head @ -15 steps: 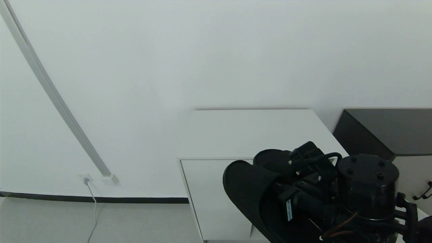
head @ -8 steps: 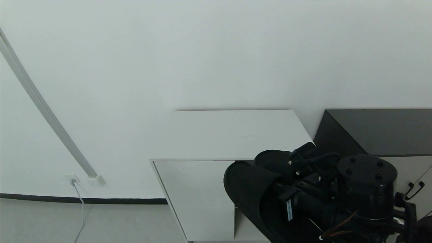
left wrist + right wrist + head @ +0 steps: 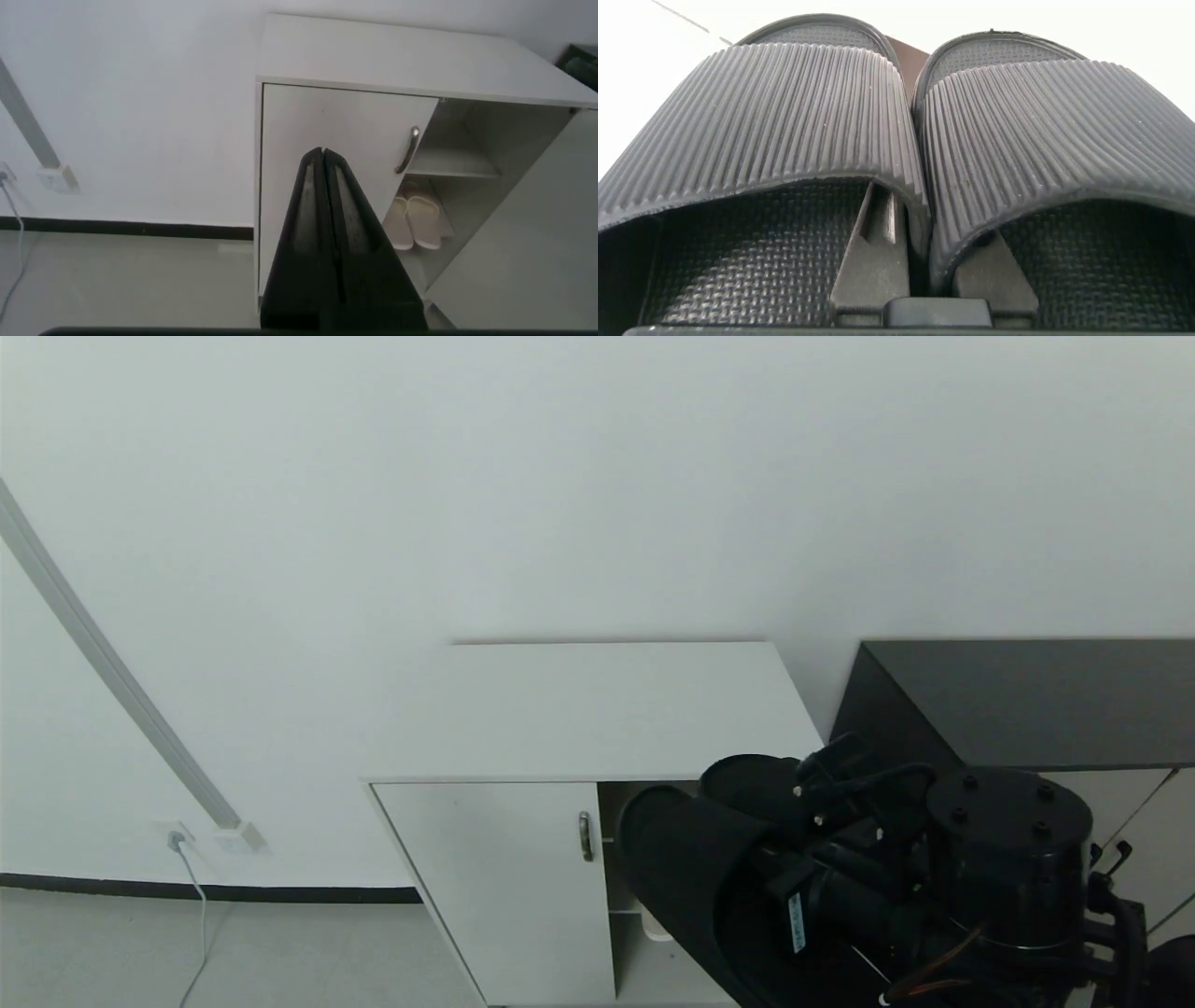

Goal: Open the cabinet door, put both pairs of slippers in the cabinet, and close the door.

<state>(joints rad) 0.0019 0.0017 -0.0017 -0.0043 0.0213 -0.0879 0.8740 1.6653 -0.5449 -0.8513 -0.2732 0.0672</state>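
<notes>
We see the right hand [image 3: 845,859] raised in front of the cabinet [image 3: 597,709], holding the black slippers [image 3: 691,859] side by side with their toes facing the cabinet. In the right wrist view, one finger [image 3: 868,271] lies under the ribbed strap of each of the black slippers [image 3: 822,112], and the right hand [image 3: 924,275] pinches their two inner edges together. The left hand [image 3: 323,163] hangs free before the cabinet [image 3: 392,56], its jaws pressed together with nothing between them. The left door [image 3: 504,887] of the cabinet is shut, with its handle [image 3: 585,836] at the inner edge. The right door [image 3: 523,243] stands swung open. Inside the open half we note a shelf [image 3: 453,168], and below it the white slippers [image 3: 416,219] lie as a pair, side by side and touching. A dark cabinet [image 3: 1027,695] stands just beside the white one, against the wall [image 3: 560,476].
</notes>
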